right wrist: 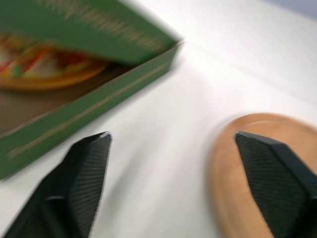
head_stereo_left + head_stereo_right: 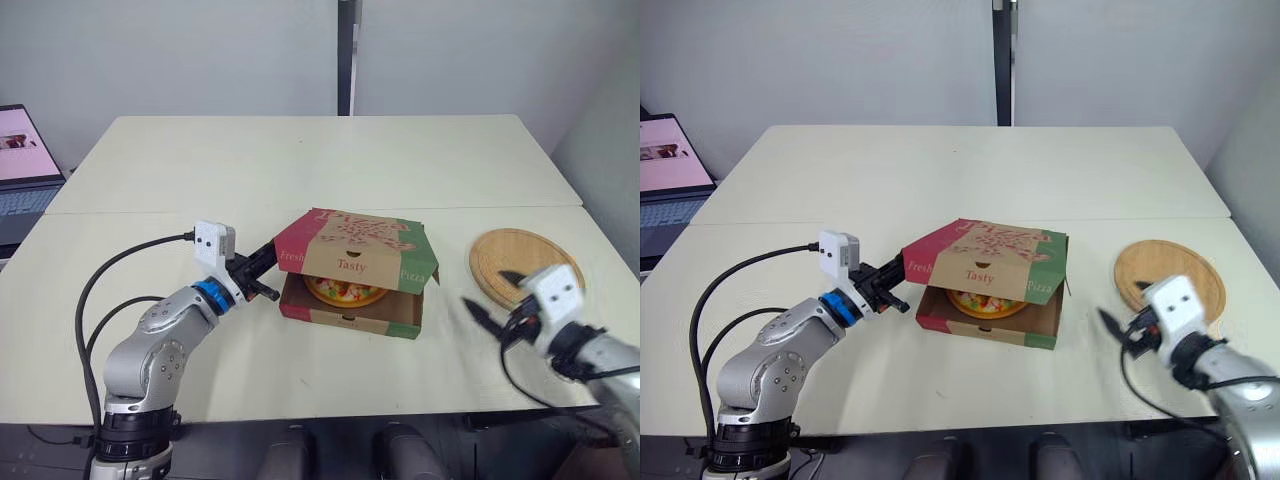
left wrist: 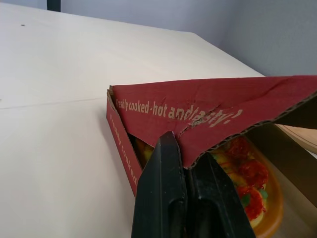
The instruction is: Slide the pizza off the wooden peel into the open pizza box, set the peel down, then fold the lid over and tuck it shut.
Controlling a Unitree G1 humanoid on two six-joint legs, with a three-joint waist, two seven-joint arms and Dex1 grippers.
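Note:
The pizza box [image 2: 350, 320] sits mid-table with its printed lid [image 2: 355, 245] folded most of the way down, a gap left at the front. The pizza [image 2: 345, 291] lies inside and peeks out under the lid. My left gripper [image 2: 272, 270] is at the box's left side, shut on the lid's red side flap [image 3: 198, 106]. The round wooden peel [image 2: 520, 258] lies flat on the table to the right of the box, with nothing on it. My right gripper [image 2: 490, 292] hovers open between the box and the peel, holding nothing.
A laptop [image 2: 25, 170] with its screen lit stands off the table's left edge. A black cable [image 2: 110, 275] loops from my left arm over the table's front left. The far half of the table [image 2: 320, 160] is bare.

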